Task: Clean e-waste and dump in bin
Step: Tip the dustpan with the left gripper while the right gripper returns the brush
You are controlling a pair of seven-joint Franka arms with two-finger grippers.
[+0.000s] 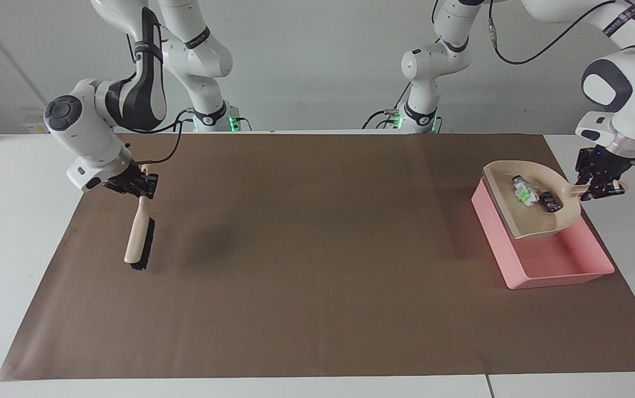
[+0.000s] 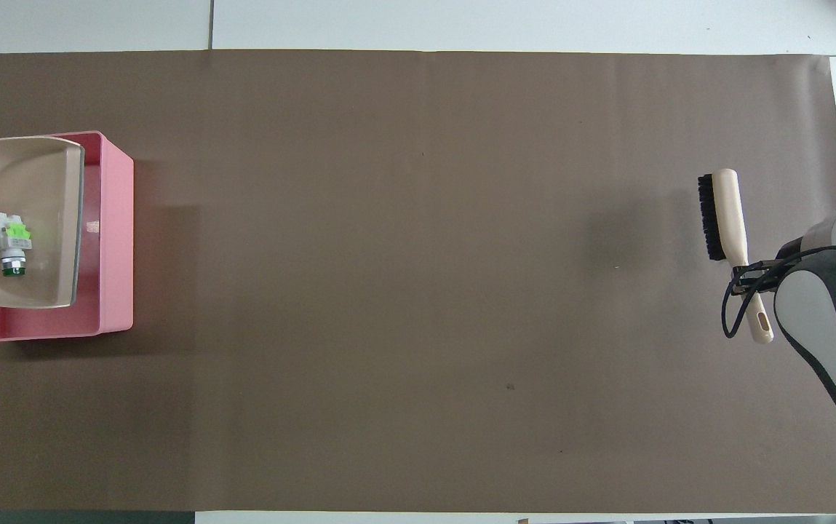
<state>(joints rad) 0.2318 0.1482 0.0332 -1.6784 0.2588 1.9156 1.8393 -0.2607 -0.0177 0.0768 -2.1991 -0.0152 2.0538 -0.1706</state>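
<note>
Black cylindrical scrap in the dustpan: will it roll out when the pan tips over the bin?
Probably yes. The black scrap looks like a small cylinder lying on its side on the smooth dustpan, so it should roll readily. It looks light; it may bounce in the pink bin. The blocky white scrap would more likely slide.

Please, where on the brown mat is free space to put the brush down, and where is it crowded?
The brown mat is bare between the brush, held by the right gripper, and the pink bin. Crowded only at the left arm's end: the left gripper holds the dustpan with e-waste over the bin.
</note>
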